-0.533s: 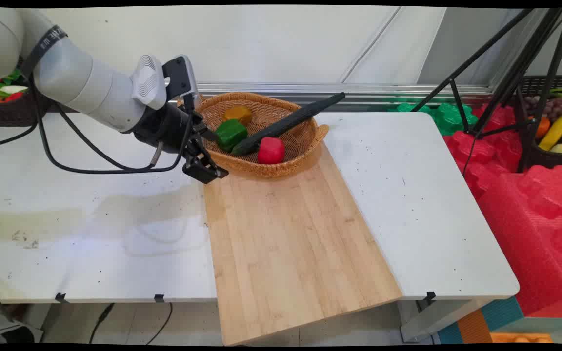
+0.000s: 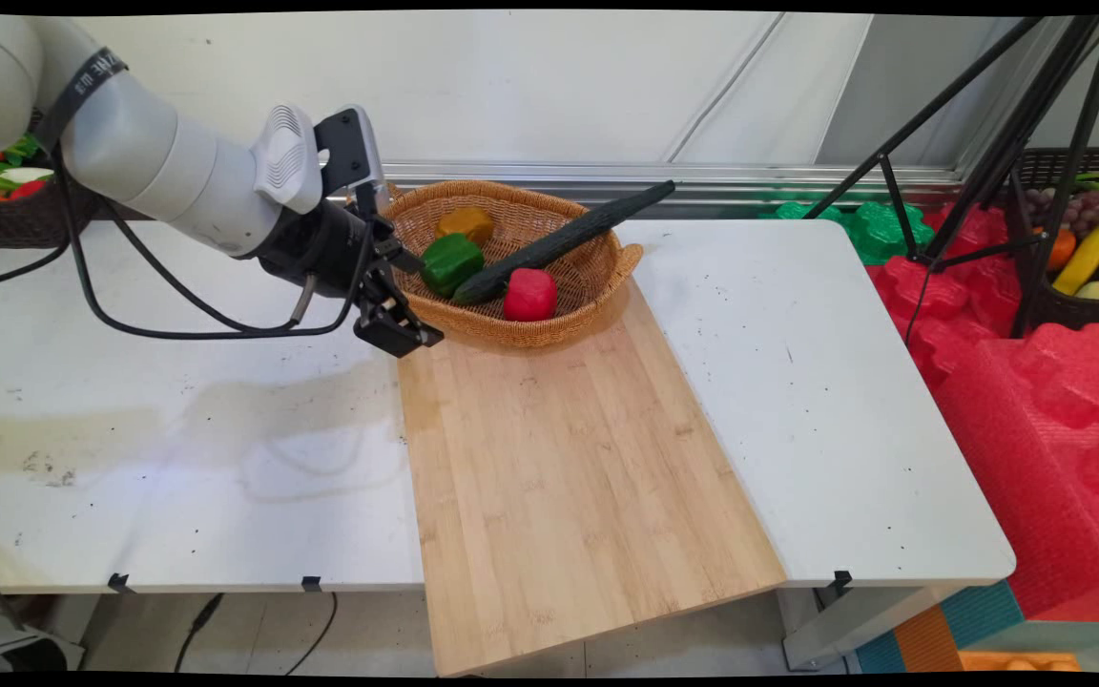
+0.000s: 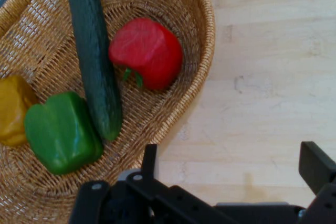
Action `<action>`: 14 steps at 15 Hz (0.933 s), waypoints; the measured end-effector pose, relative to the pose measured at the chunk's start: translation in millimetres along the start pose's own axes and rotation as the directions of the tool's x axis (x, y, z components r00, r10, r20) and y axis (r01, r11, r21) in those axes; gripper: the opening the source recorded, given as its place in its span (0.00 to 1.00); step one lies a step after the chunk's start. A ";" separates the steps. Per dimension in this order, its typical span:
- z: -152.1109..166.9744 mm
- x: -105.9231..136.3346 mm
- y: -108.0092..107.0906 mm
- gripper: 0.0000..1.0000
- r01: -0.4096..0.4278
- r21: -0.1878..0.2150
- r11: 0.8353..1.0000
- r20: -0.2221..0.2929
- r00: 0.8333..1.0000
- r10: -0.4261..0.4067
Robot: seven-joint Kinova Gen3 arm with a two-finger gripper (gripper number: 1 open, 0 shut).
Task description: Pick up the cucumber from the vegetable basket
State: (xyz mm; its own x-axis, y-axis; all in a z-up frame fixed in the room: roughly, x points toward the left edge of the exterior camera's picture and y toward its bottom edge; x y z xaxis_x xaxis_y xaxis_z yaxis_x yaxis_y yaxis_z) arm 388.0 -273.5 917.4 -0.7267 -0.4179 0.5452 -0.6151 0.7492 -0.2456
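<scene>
Black hand (image 2: 404, 298) spread wide and grasping nothing, hovering at the wicker basket's (image 2: 597, 277) left rim in the upper middle of the main view, 1 finger (image 3: 149, 161) by the rim, green pepper (image 3: 62, 132) nearest, cucumber (image 3: 94, 51), red pepper (image 3: 147, 52) and yellow pepper (image 3: 13, 108) inside, basket on a wooden board (image 2: 569, 477) across the white bench (image 2: 817, 382).

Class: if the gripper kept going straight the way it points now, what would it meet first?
Probably the wicker basket's near rim or the cutting board beside it; the open gripper straddles that edge, depth unclear.
</scene>
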 end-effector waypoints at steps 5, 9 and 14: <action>-1.4 -0.7 -0.4 1.00 -0.010 0.004 1.000 0.000 1.000 0.010; -5.1 3.6 -4.5 1.00 0.002 0.024 1.000 -0.017 1.000 -0.002; -6.3 17.4 -26.1 1.00 0.074 0.092 0.993 -0.056 0.996 -0.069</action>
State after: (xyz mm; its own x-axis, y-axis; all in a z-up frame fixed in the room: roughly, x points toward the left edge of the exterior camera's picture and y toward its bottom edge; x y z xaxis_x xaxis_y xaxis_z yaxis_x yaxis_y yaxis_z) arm 393.4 -297.1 938.3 -0.6645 -0.4391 0.6047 -0.6926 0.6657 -0.2778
